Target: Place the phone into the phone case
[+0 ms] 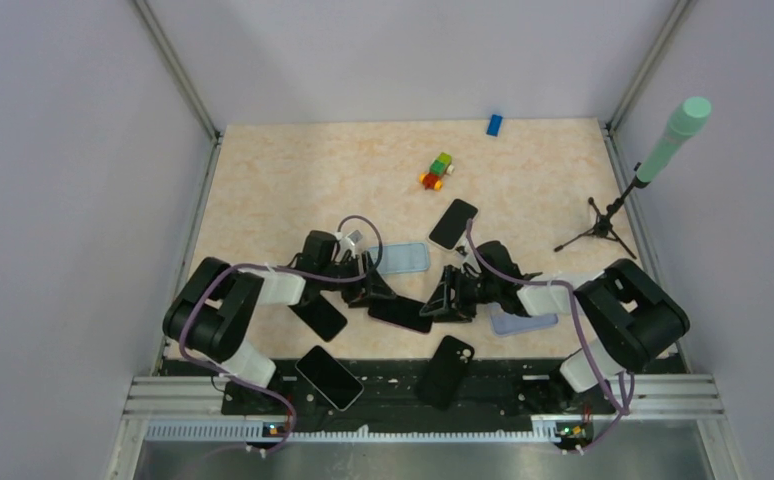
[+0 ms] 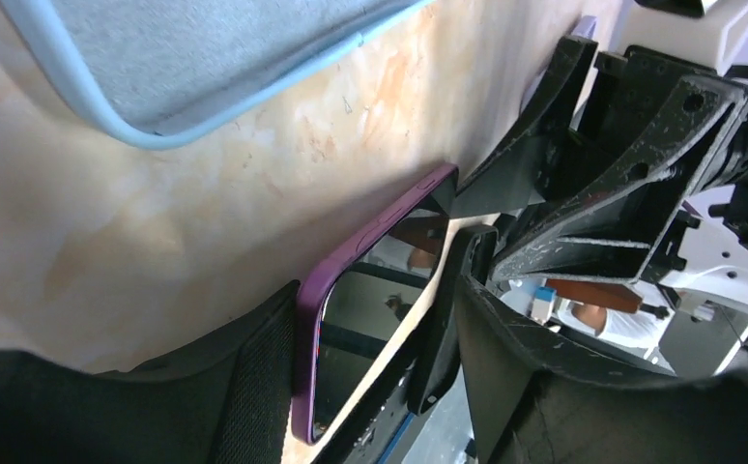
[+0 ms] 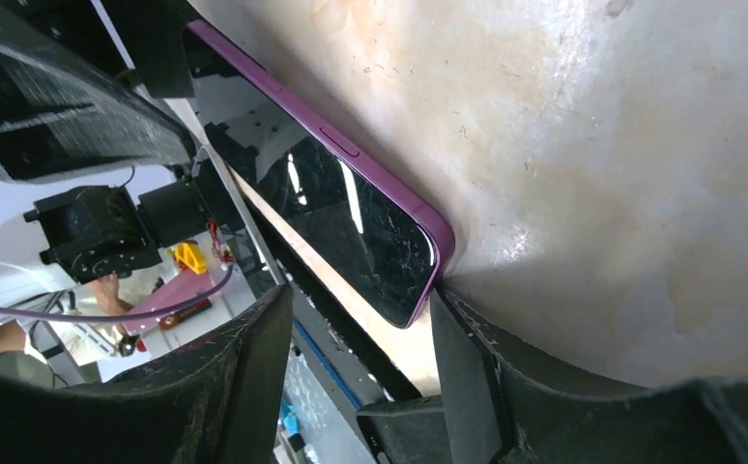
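Observation:
A dark phone with a purple rim (image 1: 400,312) lies flat on the table between my two grippers. My left gripper (image 1: 375,290) is open at its left end; in the left wrist view (image 2: 375,319) the phone (image 2: 365,300) rests with its purple edge against one finger (image 2: 244,387), and the other finger stands apart. My right gripper (image 1: 450,298) is open at its right end; in the right wrist view (image 3: 360,309) the phone's corner (image 3: 389,251) touches one finger (image 3: 486,377). A light blue phone case (image 1: 403,258) lies open side up just behind, also in the left wrist view (image 2: 206,58).
A pale lilac case (image 1: 523,322) lies by my right arm. Black phones lie behind (image 1: 453,223), by my left arm (image 1: 320,316) and at the near edge (image 1: 329,377), with a black case (image 1: 447,370). Toy blocks (image 1: 437,172), a blue block (image 1: 494,124) and a microphone stand (image 1: 603,225) are farther back.

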Action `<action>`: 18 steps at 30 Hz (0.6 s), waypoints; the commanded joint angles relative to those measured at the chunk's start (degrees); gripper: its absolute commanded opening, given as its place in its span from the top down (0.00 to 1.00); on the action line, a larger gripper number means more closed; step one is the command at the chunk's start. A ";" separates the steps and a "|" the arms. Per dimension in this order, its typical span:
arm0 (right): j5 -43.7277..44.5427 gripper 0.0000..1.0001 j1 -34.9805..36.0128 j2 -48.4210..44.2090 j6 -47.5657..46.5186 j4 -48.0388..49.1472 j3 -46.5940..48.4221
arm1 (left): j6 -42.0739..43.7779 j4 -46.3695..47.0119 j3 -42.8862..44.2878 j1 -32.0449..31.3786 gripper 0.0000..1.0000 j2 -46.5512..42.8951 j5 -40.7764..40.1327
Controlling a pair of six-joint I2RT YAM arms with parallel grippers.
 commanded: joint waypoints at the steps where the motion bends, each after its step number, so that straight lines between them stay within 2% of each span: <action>1: 1.95 0.45 -0.15 2.56 0.84 3.47 -1.83 | -6.53 10.79 -2.47 -1.31 0.41 0.17 5.14; 6: 1.76 0.46 -0.15 3.12 1.26 5.16 -2.39 | -6.87 7.09 -1.70 -2.06 0.43 -5.05 4.08; 11: 1.58 0.46 -0.18 3.04 1.39 5.66 -2.50 | -3.96 -0.04 0.23 -3.92 0.49 -7.46 -0.51; 15: 1.56 0.46 -0.16 2.54 1.47 5.80 -2.57 | -2.39 -3.21 1.37 -5.72 0.61 -5.61 -4.39; 18: 1.67 0.46 -0.11 2.03 1.26 5.48 -2.53 | -2.52 -3.43 1.49 -6.49 0.74 -3.89 -6.63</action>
